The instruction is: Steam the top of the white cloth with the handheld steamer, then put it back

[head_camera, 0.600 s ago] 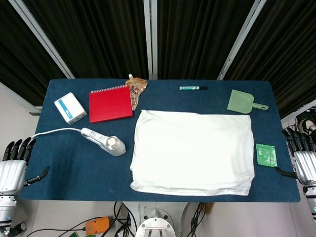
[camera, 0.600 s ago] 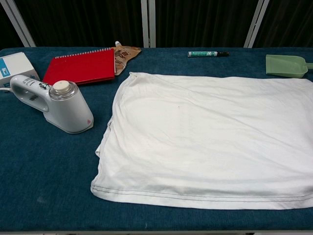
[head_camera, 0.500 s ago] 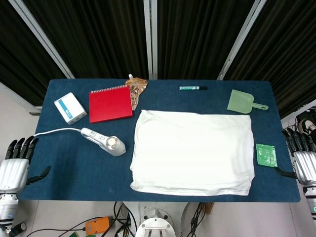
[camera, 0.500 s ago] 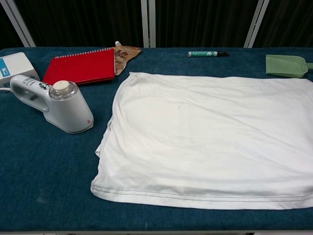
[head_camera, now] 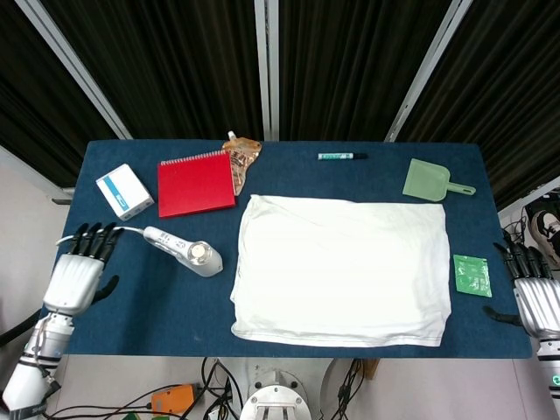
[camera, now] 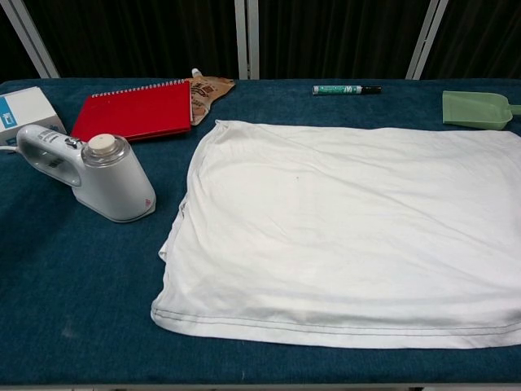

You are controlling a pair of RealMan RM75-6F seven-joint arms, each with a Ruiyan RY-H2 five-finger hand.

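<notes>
The white cloth (head_camera: 343, 269) (camera: 342, 232) lies flat on the blue table, right of centre. The white handheld steamer (head_camera: 185, 251) (camera: 89, 171) rests on the table left of the cloth, its cord trailing to the left edge. My left hand (head_camera: 77, 276) hovers over the table's left edge, fingers spread and empty, a short way left of the steamer's handle. My right hand (head_camera: 535, 296) stays off the table's right edge, fingers apart, holding nothing. Neither hand shows in the chest view.
Behind the steamer lie a red spiral notebook (head_camera: 196, 183), a white box (head_camera: 124, 191) and a brown pouch (head_camera: 242, 156). A green marker (head_camera: 341, 157) and a green dustpan (head_camera: 432, 181) lie at the back. A green packet (head_camera: 472, 274) sits right of the cloth.
My left hand has moved right, from beside the table's left edge to over it, nearer the steamer. The right hand has dropped slightly. Steamer and cloth have not moved.
</notes>
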